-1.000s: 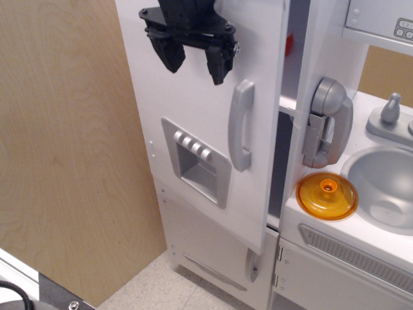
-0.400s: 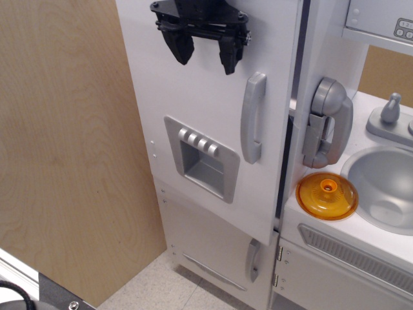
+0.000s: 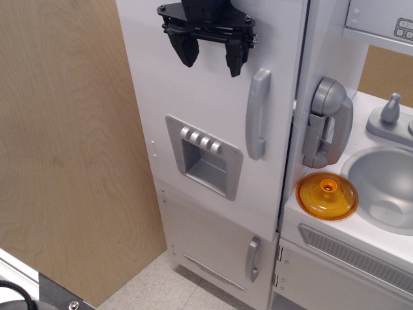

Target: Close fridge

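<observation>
The tall white fridge's large door [image 3: 193, 110] fills the middle of the view. It lies almost flush with the cabinet, with only a thin dark gap along its right edge. It carries a grey vertical handle [image 3: 257, 113] and a grey ice-dispenser panel [image 3: 205, 156] with four buttons. My black gripper [image 3: 211, 58] is open and empty, its fingers pointing down against the upper door face, up and left of the handle. The fridge's shelves are hidden behind the door.
A smaller white lower door with a short grey handle [image 3: 253, 259] sits below. A grey toy wall phone [image 3: 326, 123], an orange lid [image 3: 327, 195] and a grey sink [image 3: 387, 187] with faucet [image 3: 390, 110] lie to the right. A wooden panel [image 3: 71, 142] stands left.
The fridge door has swung to the right, from clearly ajar with the interior showing to almost flush. My gripper has moved right with the door, staying open.
</observation>
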Available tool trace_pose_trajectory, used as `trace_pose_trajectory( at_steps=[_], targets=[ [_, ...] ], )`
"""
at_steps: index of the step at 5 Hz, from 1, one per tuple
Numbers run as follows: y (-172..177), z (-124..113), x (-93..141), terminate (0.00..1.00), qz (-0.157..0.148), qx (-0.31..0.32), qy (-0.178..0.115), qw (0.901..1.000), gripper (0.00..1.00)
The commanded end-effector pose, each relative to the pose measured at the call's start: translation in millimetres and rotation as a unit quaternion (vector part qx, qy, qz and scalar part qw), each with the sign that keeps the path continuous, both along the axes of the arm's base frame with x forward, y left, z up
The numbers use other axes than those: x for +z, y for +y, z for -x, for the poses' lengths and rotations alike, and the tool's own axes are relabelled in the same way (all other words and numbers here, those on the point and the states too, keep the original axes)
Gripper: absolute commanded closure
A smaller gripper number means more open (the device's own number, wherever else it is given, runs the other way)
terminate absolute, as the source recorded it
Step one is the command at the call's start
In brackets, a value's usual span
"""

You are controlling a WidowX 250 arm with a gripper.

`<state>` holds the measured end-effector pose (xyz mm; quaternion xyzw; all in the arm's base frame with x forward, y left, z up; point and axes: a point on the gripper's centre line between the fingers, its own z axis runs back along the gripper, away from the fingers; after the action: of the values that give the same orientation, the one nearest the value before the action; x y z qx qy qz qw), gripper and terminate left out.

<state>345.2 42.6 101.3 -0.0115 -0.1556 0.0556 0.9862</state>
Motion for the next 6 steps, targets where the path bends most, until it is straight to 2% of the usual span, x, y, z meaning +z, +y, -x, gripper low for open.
trace_pose_trajectory(
  at_steps=[1, 2, 3, 6],
  targets=[
    [6, -7, 25, 0.0, 0.019, 0.009, -0.033, 0.9992, 0.0],
    [8, -2, 26, 0.0, 0.024, 0.002, -0.031, 0.9992, 0.0],
    [9, 20, 24, 0.0, 0.028, -0.027, -0.02, 0.999, 0.0],
    [19, -13, 28, 0.0, 0.045, 0.033, -0.019, 0.9983, 0.0]
  ],
)
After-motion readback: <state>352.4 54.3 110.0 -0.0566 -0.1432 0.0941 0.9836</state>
